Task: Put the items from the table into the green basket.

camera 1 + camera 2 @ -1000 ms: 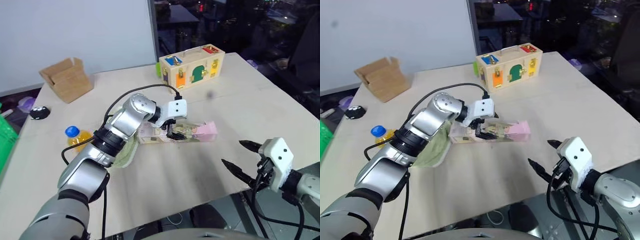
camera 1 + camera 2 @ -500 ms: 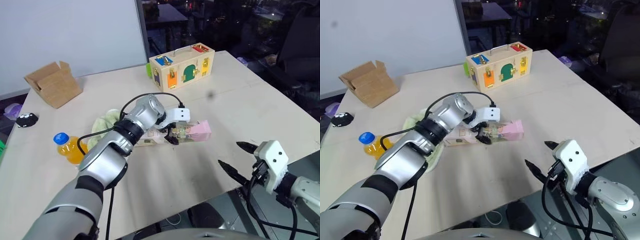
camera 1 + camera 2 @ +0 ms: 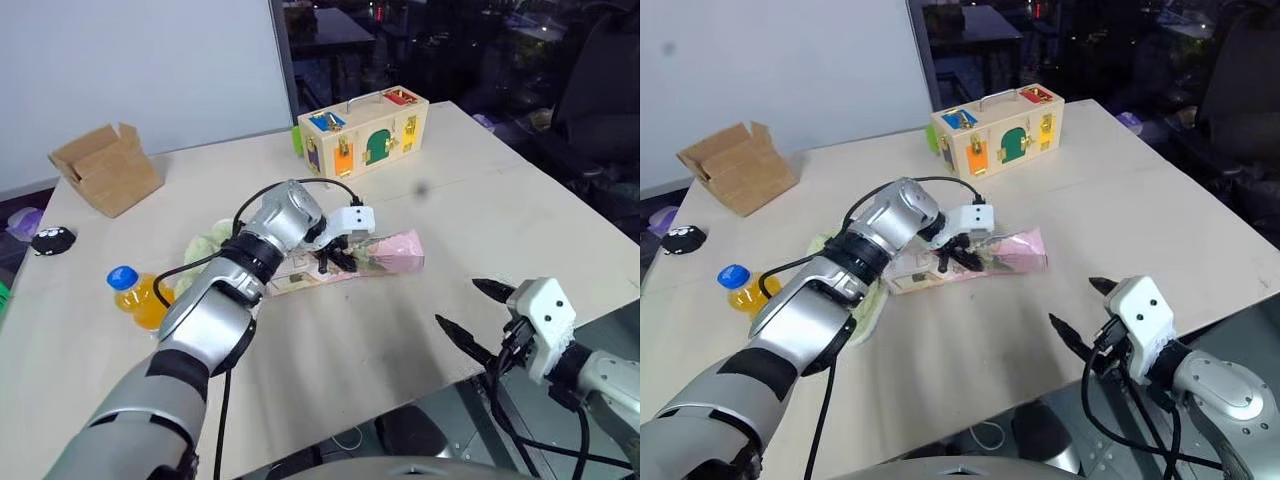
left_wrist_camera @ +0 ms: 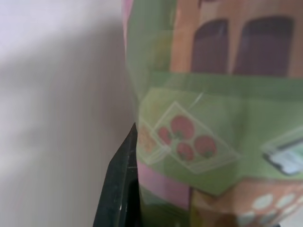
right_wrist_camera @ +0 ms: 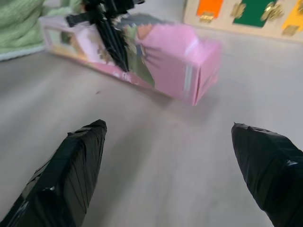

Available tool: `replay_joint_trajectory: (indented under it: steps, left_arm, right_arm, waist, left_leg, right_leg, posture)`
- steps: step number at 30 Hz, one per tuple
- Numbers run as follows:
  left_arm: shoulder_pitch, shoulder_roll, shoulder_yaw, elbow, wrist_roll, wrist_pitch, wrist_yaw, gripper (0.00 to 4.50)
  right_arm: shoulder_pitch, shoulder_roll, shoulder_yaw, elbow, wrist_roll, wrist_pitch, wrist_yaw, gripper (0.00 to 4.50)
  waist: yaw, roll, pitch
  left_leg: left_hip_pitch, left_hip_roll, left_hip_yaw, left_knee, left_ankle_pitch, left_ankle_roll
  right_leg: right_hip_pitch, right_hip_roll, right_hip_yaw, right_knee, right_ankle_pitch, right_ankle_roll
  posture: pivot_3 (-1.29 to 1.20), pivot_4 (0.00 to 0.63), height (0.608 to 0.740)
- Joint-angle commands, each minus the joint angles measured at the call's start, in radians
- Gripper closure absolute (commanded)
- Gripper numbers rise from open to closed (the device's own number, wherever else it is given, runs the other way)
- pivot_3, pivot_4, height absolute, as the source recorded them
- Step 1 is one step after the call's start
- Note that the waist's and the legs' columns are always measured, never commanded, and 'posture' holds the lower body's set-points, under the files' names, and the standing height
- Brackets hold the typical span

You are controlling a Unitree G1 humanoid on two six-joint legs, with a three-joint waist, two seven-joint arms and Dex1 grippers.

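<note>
The pink-and-white carton lies across the middle of the table. My left gripper is shut on its middle from above, one black finger pressed against the printed side. The carton looks slightly tilted in that grip. A pale green towel lies just left of the carton, partly under my left arm. Further left stands the orange bottle with a blue cap. My right gripper hangs open at the table's near right edge, nothing between its fingers. The green basket is almost out of view at the far left.
A wooden latch box with coloured doors stands at the back of the table. An open brown cardboard box sits at the back left. A small black object lies near the left edge. The table's near edge runs just under my right gripper.
My left gripper has shut on the carton, and the carton has tipped a little in its grip. The right gripper has stayed where it was, still open.
</note>
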Motion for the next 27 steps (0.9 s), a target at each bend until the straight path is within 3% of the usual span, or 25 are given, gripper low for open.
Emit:
replay_joint_trajectory:
  steps: [1,5,7,12,16,22,27]
  left_arm:
    - [-0.094,0.024,0.166,-0.089,-0.107,0.145,0.022,3.6]
    - [-0.175,0.023,0.314,-0.066,-0.192,0.268,0.127,3.6]
    - [-0.236,0.031,0.431,-0.002,-0.228,0.281,0.255,3.6]
    - [-0.319,0.1,0.671,0.125,-0.285,0.2,0.58,3.6]
    - [-0.308,0.193,0.784,0.133,-0.299,0.103,0.761,3.6]
    - [-0.168,0.366,0.871,-0.002,-0.261,-0.069,0.966,3.6]
    - [-0.007,0.478,0.899,-0.136,-0.215,-0.165,1.067,3.6]
  right_arm:
    - [-0.083,0.011,0.025,0.022,-0.009,-0.047,-0.025,0.0]
    - [-0.208,0.033,0.084,0.077,-0.027,-0.076,-0.047,0.0]
    - [-0.316,0.066,0.131,0.124,-0.045,-0.094,-0.067,0.0]
    - [-0.549,0.15,0.241,0.241,-0.046,-0.104,-0.07,0.0]
    - [-0.7,0.211,0.319,0.357,-0.043,-0.133,-0.024,0.0]
    - [-0.888,0.285,0.419,0.541,-0.041,-0.215,0.111,0.0]
    - [-0.975,0.329,0.462,0.651,-0.048,-0.282,0.202,0.0]
  waist:
    - [0.0,0.0,0.0]
    - [0.004,0.0,0.001]
    - [0.009,0.0,0.001]
    - [0.027,0.001,0.001]
    - [0.051,0.0,0.001]
    - [0.135,-0.001,0.0]
    - [0.256,-0.004,-0.001]
  left_leg:
    - [0.0,0.0,0.0,0.0,0.0,0.0]
    - [0.0,0.0,-0.001,0.001,0.0,0.0]
    - [0.0,0.0,-0.001,0.001,0.0,0.0]
    - [0.001,0.0,-0.003,0.0,0.0,0.0]
    - [0.002,-0.001,-0.005,0.0,0.0,0.0]
    - [-0.003,-0.001,-0.003,-0.002,0.001,-0.001]
    - [-0.01,-0.003,-0.005,0.001,0.004,-0.006]
  right_leg:
    - [-0.001,0.0,0.0,0.0,0.0,0.0]
    - [0.0,0.0,-0.001,0.0,0.0,0.0]
    - [0.0,0.0,-0.001,0.001,0.0,0.0]
    - [0.0,0.0,-0.002,0.003,0.0,0.0]
    - [-0.004,0.0,-0.002,0.01,0.001,0.0]
    - [-0.015,0.0,0.001,0.016,0.003,-0.005]
    - [-0.019,0.0,0.0,0.015,0.003,-0.005]
  posture:
    - [-0.36,0.0,0.74]
    - [-0.33,0.0,0.74]
    - [-0.3,0.0,0.74]
    - [-0.23,0.0,0.74]
    - [-0.14,0.0,0.74]
    - [0.0,0.0,0.74]
    - [0.09,0.0,0.74]
